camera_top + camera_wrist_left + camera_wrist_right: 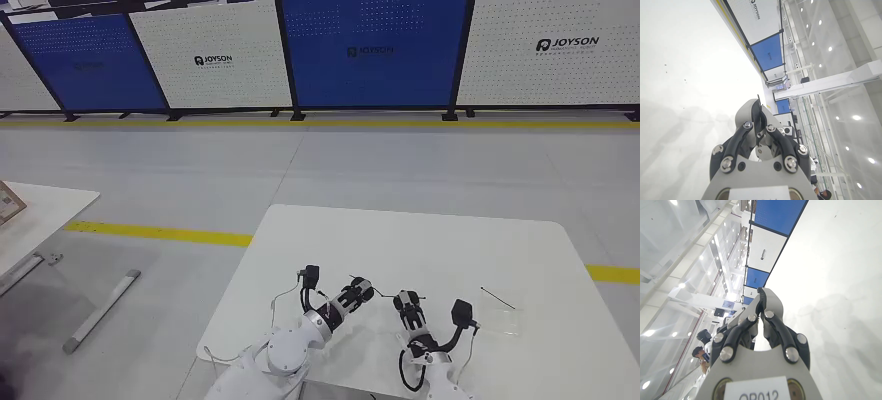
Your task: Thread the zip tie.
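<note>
Roughly side by side over the table [420, 240], left gripper [759, 103] pinched shut on a thin black strip [758, 97], right gripper [761, 295] closed tight, zip tie [497, 297] lying farther right beside a clear sheet [500, 320].

A white table [420, 235] with rounded corners carries two things near its right side: a thin black zip tie [497, 298] and, right by it, a clear plastic sheet [500, 320].

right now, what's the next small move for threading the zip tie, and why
Probably ease the left gripper toward the right gripper, tip first. Both are shut, close but apart above the table, and a thin black zip tie sticks out of the left one's tip.
</note>
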`<action>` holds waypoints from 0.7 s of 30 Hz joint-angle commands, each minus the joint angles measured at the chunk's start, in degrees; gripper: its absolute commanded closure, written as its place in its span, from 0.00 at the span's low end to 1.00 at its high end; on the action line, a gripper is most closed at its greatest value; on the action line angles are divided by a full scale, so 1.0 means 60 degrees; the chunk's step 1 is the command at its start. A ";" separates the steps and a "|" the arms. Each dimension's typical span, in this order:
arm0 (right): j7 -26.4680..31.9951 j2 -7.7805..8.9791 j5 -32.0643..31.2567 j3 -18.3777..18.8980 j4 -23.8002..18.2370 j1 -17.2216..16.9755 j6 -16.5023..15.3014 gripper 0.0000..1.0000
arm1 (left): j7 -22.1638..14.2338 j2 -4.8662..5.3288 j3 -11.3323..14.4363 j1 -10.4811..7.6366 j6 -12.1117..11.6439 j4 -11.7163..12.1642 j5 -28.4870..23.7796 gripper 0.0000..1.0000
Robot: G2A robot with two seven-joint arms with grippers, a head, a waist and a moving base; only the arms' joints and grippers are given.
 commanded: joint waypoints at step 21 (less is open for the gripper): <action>-0.0082 -0.0013 -0.0039 0.0078 -0.0150 -0.0143 -0.0044 1.00 | 0.0000 0.0000 0.0000 0.0000 0.0000 0.0000 0.0000 1.00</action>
